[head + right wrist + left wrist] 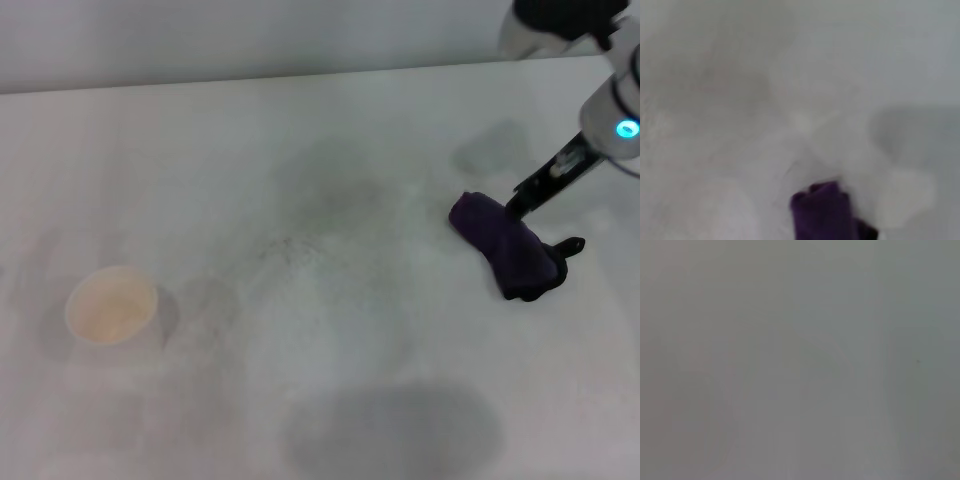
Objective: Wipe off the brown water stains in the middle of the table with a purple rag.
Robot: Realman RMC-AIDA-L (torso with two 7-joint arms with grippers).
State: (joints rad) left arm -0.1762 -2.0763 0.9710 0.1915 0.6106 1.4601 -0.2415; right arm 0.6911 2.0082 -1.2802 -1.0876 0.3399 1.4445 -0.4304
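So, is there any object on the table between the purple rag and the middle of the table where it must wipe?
Nothing visible is in the way. The purple rag lies under the right gripper, and the table toward its middle is bare. The paper cup stands far off on the left side.

Dark purple rag [503, 245] with black edging lies on the white table [300, 140]; paper cup [111, 305] is cream.

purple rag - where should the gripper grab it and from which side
Probably the raised, bunched middle of the purple rag, pinched from above: it lies crumpled flat on the table, so no side edge offers purchase. The right gripper is already at its upper edge.
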